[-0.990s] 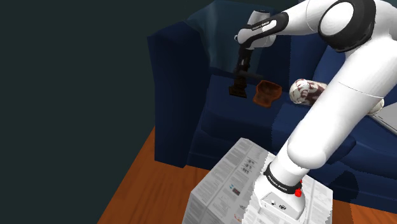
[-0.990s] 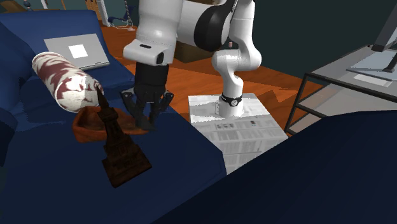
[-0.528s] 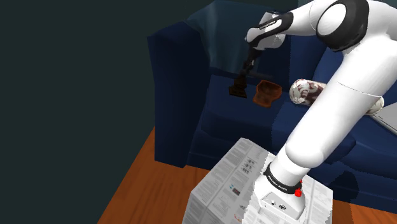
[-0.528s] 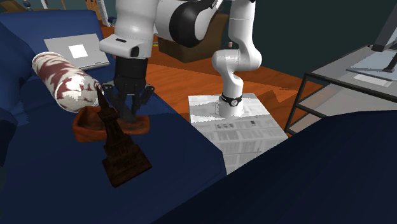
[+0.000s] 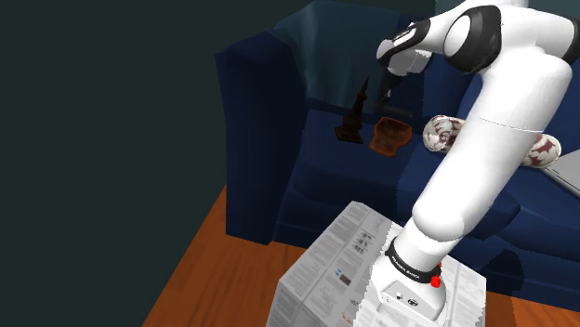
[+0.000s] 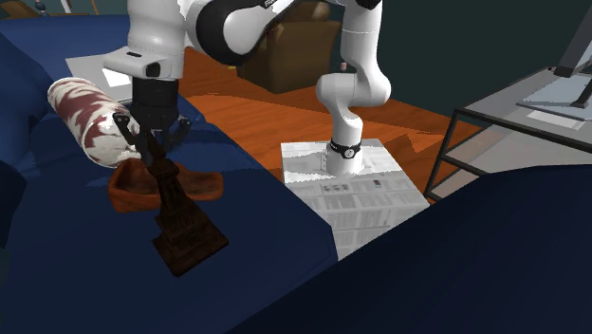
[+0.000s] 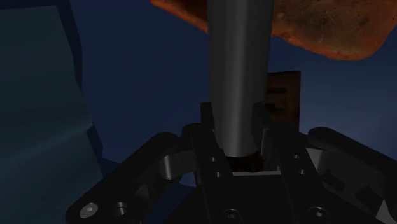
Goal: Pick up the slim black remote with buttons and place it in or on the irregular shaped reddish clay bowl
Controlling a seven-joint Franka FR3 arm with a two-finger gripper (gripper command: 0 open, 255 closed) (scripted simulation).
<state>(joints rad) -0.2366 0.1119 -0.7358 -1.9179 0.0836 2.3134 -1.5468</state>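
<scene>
Box printed like newspaper (image 5: 344,246) sits closest, with the white arm rising off it. Past that, over the dark blue sofa (image 5: 270,167), the black gripper (image 7: 234,113) is clamped tight on the slim dark grey remote (image 7: 236,57). It's hanging over the lumpy reddish clay bowl (image 5: 390,137), right by a dark brown tower statuette (image 5: 353,121). Red-and-white bolster cushion (image 5: 441,133) lies behind.

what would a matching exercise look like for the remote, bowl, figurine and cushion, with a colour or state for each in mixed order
1 remote
2 bowl
3 figurine
4 cushion

a white with dark red blotches
b reddish, on the blue sofa
c dark brown, standing upright
d clasped in the gripper

Pairs: 1-d, 2-b, 3-c, 4-a
</scene>
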